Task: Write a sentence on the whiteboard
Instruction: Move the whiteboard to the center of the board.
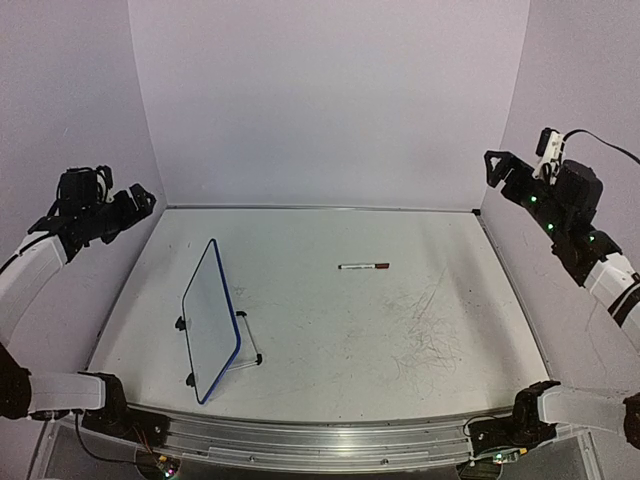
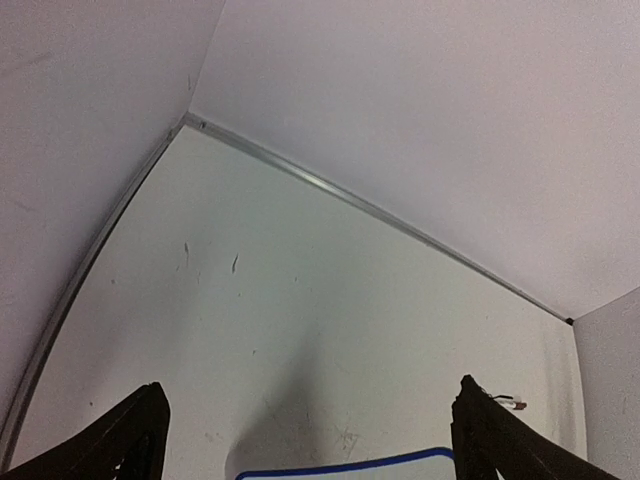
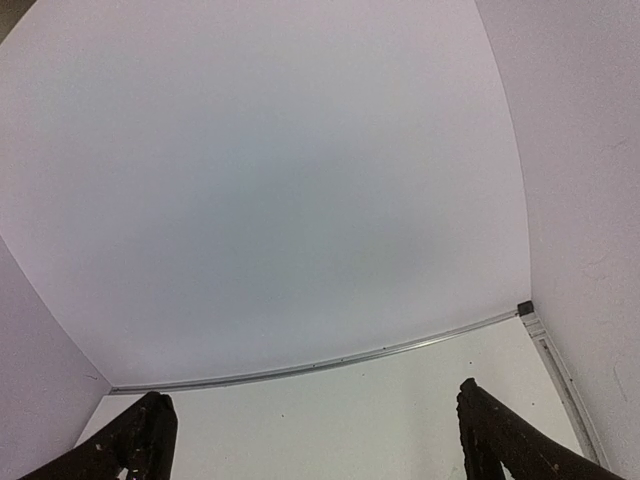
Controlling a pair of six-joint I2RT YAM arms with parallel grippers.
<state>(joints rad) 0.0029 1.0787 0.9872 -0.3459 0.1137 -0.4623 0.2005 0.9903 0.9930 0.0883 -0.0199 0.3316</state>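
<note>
The whiteboard stands tilted on its wire stand, left of the table's middle, blue-framed. Its face is plain white, and the sentence is out of view. Only the board's top blue edge shows low in the left wrist view. A marker with a dark red cap lies flat near the table's centre, and its end peeks out beside my left gripper's right finger. My left gripper hangs open high at the left wall, holding nothing. My right gripper is raised at the right wall, open, with nothing between its fingers.
Faint scribble marks cover the table right of centre. A metal rail runs along the far edge under the pale back wall. Side walls close in left and right. The wire stand sticks out on the board's right.
</note>
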